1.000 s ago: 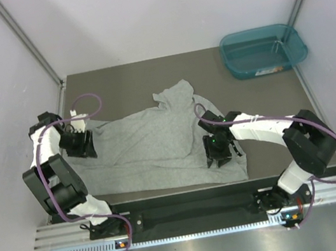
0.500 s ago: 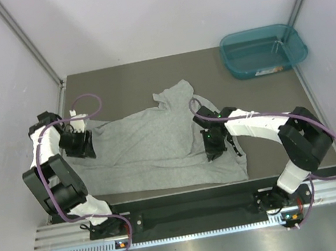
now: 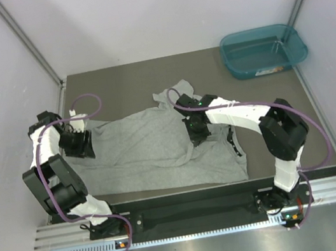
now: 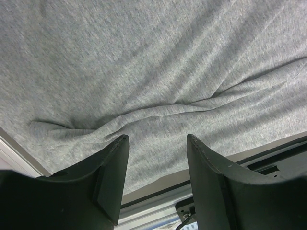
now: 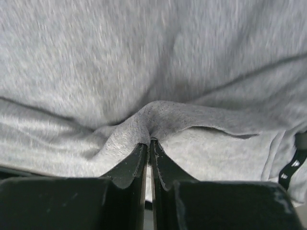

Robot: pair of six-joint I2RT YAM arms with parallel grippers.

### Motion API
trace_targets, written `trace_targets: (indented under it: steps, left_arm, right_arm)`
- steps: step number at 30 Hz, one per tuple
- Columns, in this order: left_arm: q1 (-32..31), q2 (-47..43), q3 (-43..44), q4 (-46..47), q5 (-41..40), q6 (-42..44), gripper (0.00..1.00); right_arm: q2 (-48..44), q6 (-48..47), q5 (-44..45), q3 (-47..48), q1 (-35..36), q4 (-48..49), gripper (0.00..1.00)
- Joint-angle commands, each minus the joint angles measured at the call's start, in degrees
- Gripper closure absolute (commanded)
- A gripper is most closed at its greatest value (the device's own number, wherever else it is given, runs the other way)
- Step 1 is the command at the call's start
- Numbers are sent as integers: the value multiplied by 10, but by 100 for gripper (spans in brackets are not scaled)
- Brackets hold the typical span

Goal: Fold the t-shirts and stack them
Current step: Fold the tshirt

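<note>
Right wrist: right gripper [image 5: 149, 143] jaws clamped on t-shirt [image 5: 144, 57] fold, left gripper [image 4: 157, 138] jaws apart; lift slowly so pinch holds.

Top cam sits high up behind the arm bases, looking down and forward over the whole dark grey desk [image 3: 122, 85]. Left wrist cam peers past its own black left gripper [image 4: 157, 139], really close to the light heather-grey cotton t-shirt [image 4: 144, 62], with the desk edge showing at the bottom. Right wrist cam is closer still, with the black right gripper [image 5: 149, 143] low in frame. All three views share that shirt.
</note>
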Motion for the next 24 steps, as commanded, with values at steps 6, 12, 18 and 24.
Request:
trace_targets:
  steps: [6,12,18,24]
  left_arm:
    - [2,-1,22,-3,7,4,44]
    - [2,-2,22,-4,2,5,44]
    - [2,2,25,-4,2,4,44]
    - [5,4,29,5,0,-6,44]
  right_arm:
    - [83,-95,58,113,9,9,95]
    - [119,-115,60,169,9,9,94]
    - [145,-129,50,201,10,6,90]
    - [158,-140,49,228,7,8,54]
